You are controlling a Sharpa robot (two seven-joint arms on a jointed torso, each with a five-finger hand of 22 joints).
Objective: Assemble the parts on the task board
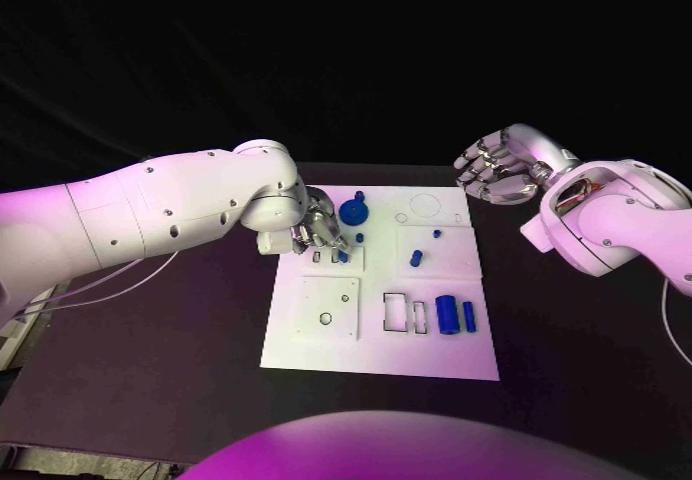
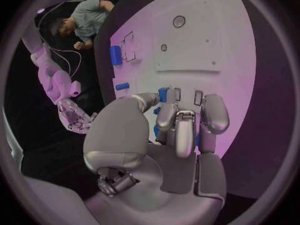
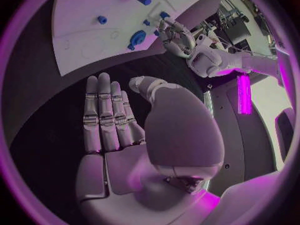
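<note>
- The left hand is low over the task board's left edge, fingers bent down toward a small blue part beside two narrow slots — whether it actually grips that piece cannot be told.
- In the left wrist view the fingers curl close above the board, blue showing between them.
- The right hand hovers beyond the board's far right corner, above the dark bench, holding nothing; the right wrist view shows its fingers straight and side by side.
- Elsewhere on the board: a blue round piece at the far edge, a small blue peg mid-board, and two blue cylinders lying together near the right side.
</note>
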